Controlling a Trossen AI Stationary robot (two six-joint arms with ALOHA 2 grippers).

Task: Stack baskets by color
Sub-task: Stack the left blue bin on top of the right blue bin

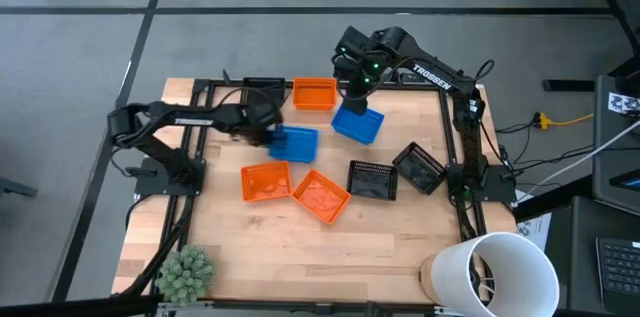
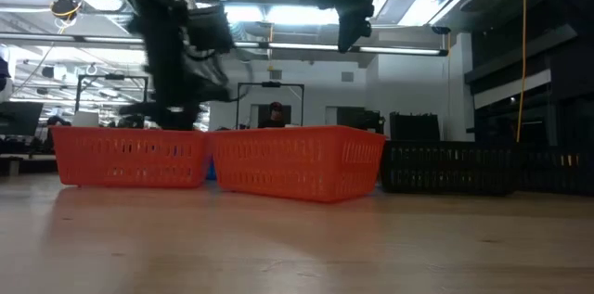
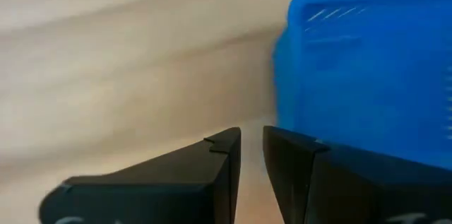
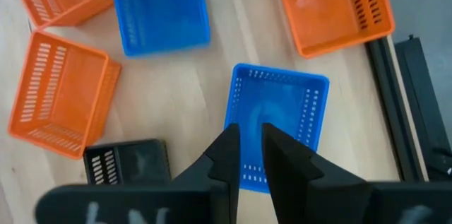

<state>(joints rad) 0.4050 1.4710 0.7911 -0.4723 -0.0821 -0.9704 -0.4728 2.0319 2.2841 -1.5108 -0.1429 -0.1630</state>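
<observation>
Eight baskets in sight across a wooden tabletop (image 1: 400, 237), none stacked so far as visible.

Left end effector (image 1: 262, 129) low over the wood, fingers (image 3: 212, 164) clenched to a slim gap, nothing between them. Just beside it, toward the tabletop's middle, first blue basket (image 1: 294, 143), flat on the wood, its wall right next to one finger in the left wrist view; touching or not, cannot tell.

Right end effector (image 1: 356, 85) raised well above the surface, pointing down, fingers (image 4: 224, 153) drawn nearly together and gripping nothing. Straight below it, second blue basket (image 4: 277, 126), open side up, resting apart from the fingers.

Around the right end effector, as seen from overhead:
- just beside it, toward the left arm, rear orange basket (image 1: 315, 94) at the tabletop's back rail
- well forward of it, toward the front edge, slanted orange basket (image 1: 321, 197), corner touching flat orange basket (image 1: 266, 181)
- forward and outward, first black basket (image 1: 372, 180) close beside tilted black basket (image 1: 420, 168)

Far from both end effectors, at the front corners: large white bucket (image 1: 495, 272) on the right arm's side, fuzzy green plant (image 1: 187, 272) on the left arm's side.
</observation>
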